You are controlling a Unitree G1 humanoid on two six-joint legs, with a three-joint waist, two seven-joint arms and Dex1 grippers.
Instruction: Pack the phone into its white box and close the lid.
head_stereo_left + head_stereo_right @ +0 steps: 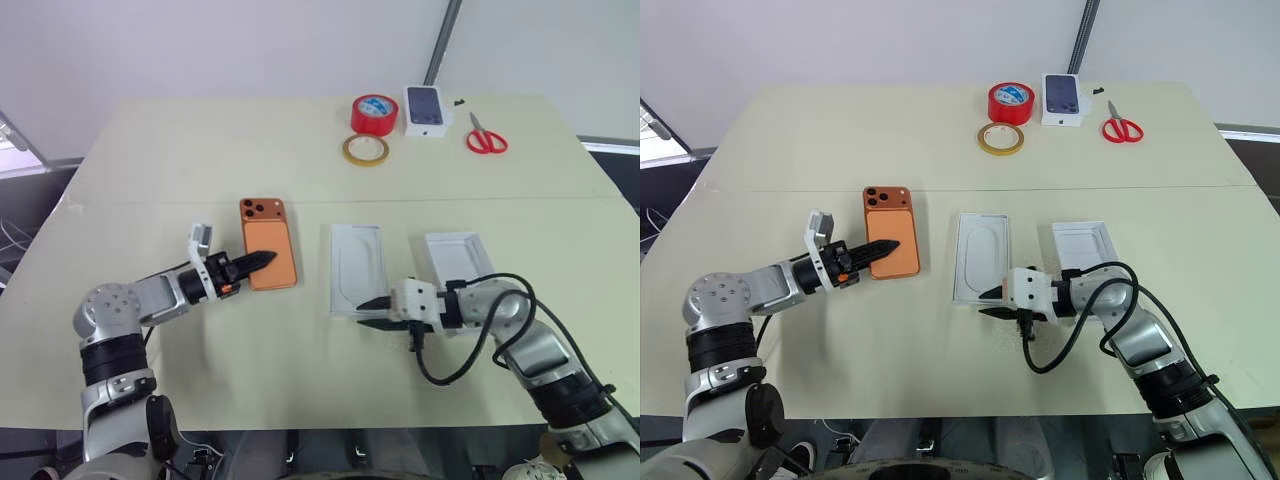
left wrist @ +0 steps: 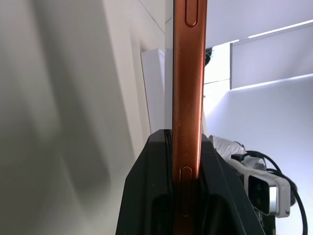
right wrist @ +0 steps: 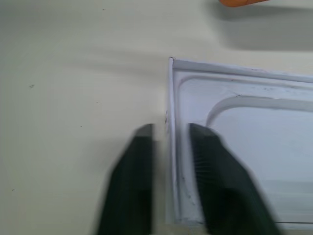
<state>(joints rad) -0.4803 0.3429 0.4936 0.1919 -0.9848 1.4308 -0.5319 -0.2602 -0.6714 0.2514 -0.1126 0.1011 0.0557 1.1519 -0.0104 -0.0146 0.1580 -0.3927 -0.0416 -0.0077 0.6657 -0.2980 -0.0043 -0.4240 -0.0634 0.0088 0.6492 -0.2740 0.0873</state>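
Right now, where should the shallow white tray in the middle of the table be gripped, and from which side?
By the thin upright rim along its near short edge, coming in from the robot's right. The white tray lies flat, so only the rim offers a hold: one finger inside, one outside, as the right gripper does now.

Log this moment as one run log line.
left gripper: shut on phone | right gripper: closing on white box rim | lid: off, beside box
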